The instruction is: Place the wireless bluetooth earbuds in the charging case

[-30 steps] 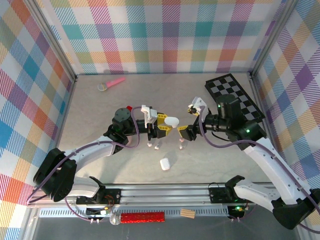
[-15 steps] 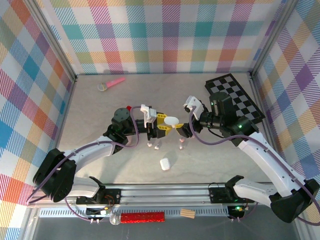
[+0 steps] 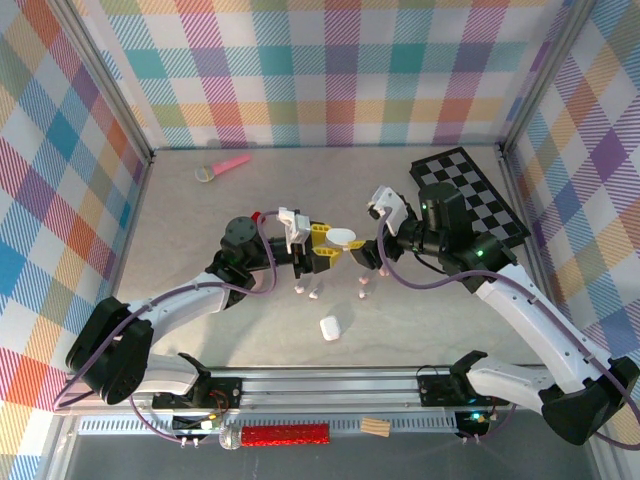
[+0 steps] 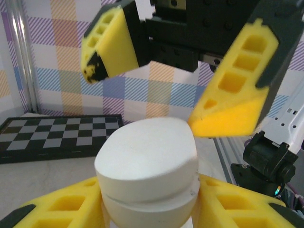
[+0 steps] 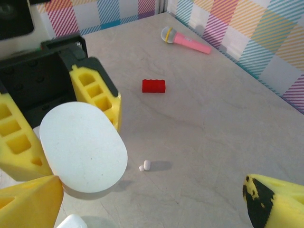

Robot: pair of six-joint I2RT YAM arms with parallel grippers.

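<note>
1. The left gripper (image 3: pixel 332 245) was partly closed, its yellow fingers (image 4: pixel 237 206) clamped on the lower half of the white charging case (image 4: pixel 147 161), which it held above the table (image 3: pixel 200 230).
2. A seam ran round the case and its lid looked shut.
3. The right gripper (image 4: pixel 152 95) stood wide open with nothing in it, one yellow finger on each side of the case. Whether either fingertip touched the case could not be told.
4. Several pale earbuds (image 3: pixel 313 293) lay on the table just on the near side of the case, none of them in either gripper.
5. A second white case (image 3: pixel 330 328) lay on the table farther toward the near edge than the held case.
6. A checkerboard (image 3: pixel 470 195) lay well to the right of the case.
7. A red brick (image 5: pixel 154 86) sat to the case's left, and a pink toy microphone (image 5: pixel 185 42) lay well beyond it, toward the far-left corner.
</note>
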